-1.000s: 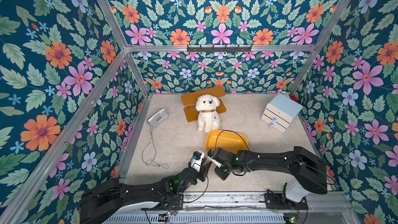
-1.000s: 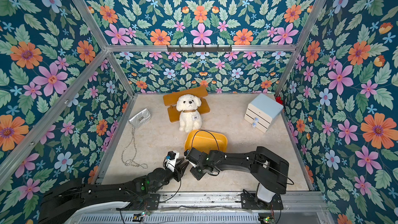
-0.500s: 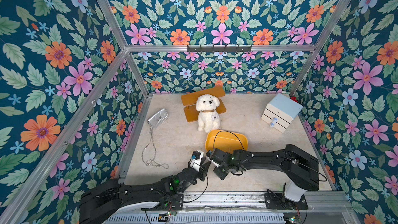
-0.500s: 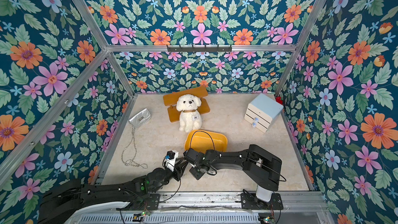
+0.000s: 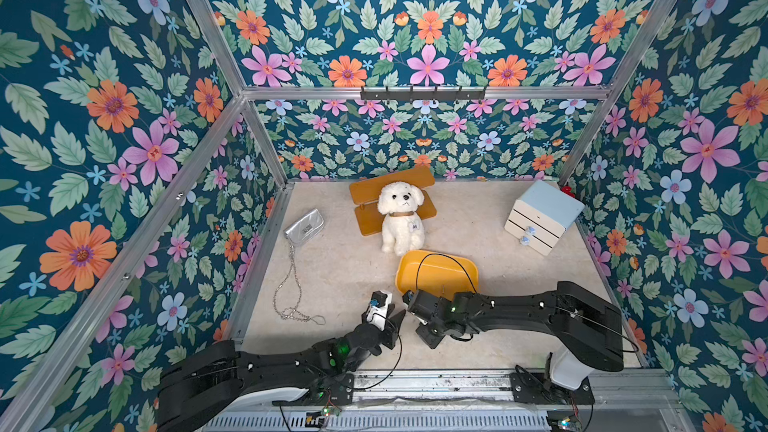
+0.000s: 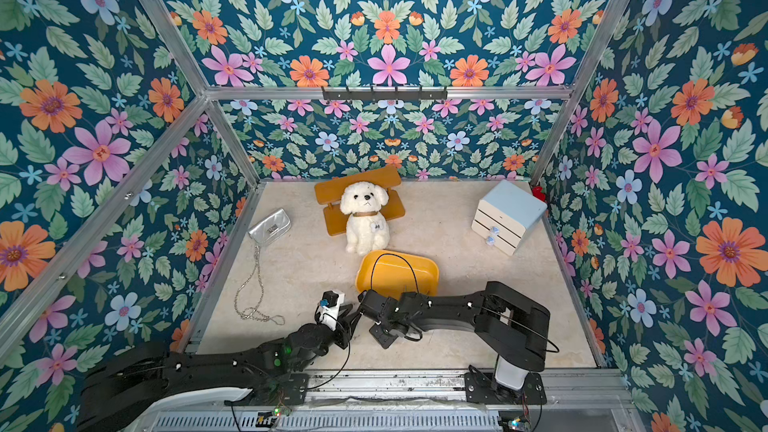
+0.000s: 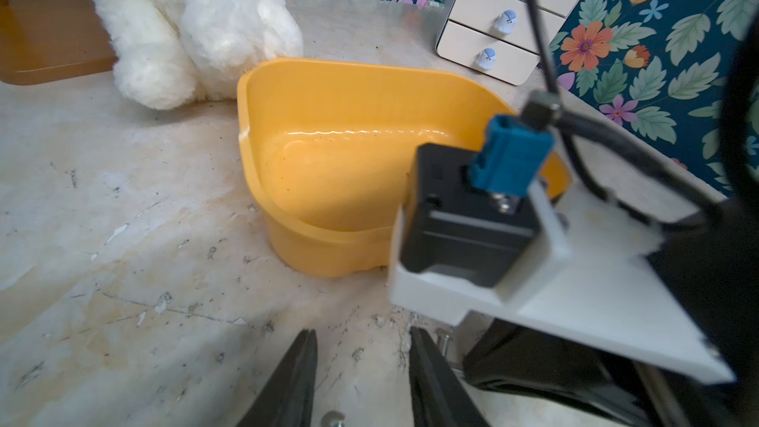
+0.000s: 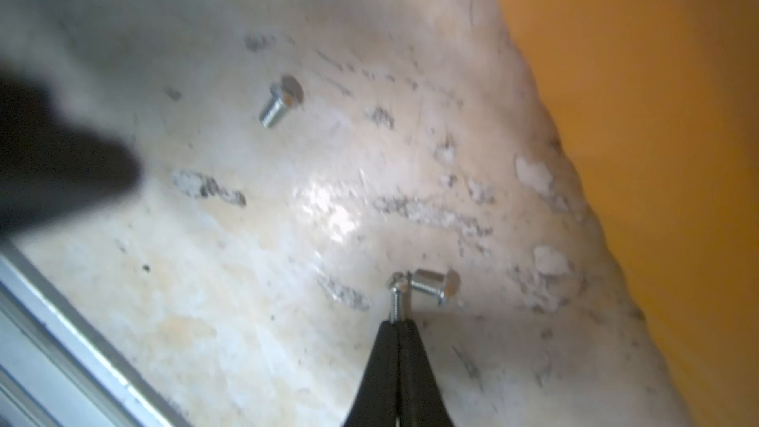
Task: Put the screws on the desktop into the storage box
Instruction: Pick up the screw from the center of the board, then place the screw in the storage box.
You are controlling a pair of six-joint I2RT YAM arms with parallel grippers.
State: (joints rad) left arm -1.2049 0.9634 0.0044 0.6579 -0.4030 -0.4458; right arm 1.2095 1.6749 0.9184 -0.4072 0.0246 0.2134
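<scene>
Near edge, middle: left hand [image 7: 361,334] part spread, empty, low over worktop [image 7: 123,281]. Right hand [image 8: 397,324] pressed together, pinching thin screw [image 8: 395,301] by shank, ready to lift; bolts [image 8: 435,285] loose alongside. Just beyond, toward centre: box [image 5: 404,274], placed for short carry.

Near the black right claw [image 8: 397,323] the screws [image 8: 282,101] are silver, the tabletop [image 8: 246,322] beige with grey flecks, the tub [image 8: 657,117] beside it yellow-orange, and beyond it the plush dog [image 5: 402,218] white and the walls [image 5: 428,35] teal with pink and orange flowers.

Plush dog [image 5: 402,218]; silver purse [image 5: 304,224]; drawer cab. [image 5: 544,211]
</scene>
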